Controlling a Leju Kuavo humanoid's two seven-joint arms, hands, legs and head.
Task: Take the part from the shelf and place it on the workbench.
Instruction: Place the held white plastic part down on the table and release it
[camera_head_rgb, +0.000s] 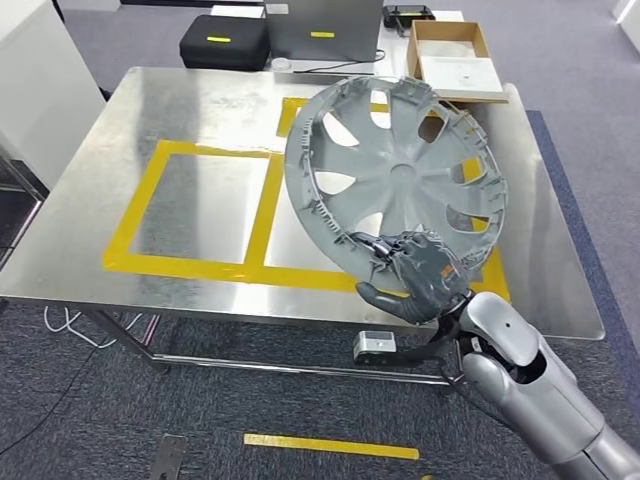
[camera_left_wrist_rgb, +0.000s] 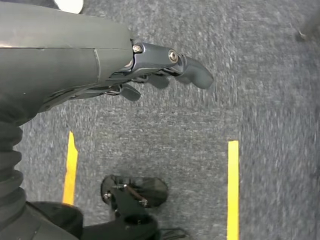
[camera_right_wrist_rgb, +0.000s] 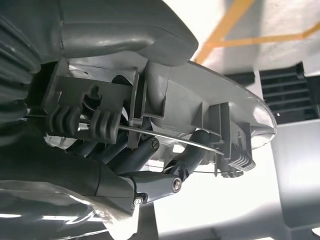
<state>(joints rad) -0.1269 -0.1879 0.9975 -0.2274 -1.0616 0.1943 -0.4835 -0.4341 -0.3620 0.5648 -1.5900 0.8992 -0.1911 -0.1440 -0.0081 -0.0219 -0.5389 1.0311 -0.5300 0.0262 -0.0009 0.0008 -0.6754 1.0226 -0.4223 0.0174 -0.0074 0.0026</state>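
My right hand (camera_head_rgb: 411, 275) grips hubcap (camera_head_rgb: 394, 172) rim at 6 o'clock, above workbench (camera_head_rgb: 189, 110); only set-down left. Left hand (camera_left_wrist_rgb: 166, 67) loose, empty.

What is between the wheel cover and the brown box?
Only bare shiny table. In the head view the wheel cover, held by the right hand, has its far rim near the box, with nothing lying between them.

Grey plastic wheel cover (camera_head_rgb: 395, 175), round, spoked with open slots, ribbed clip side facing up. Tilted above the right half of the steel worktop (camera_head_rgb: 98, 200), over the yellow tape outline, near rim gripped by right hand (camera_head_rgb: 417, 272).
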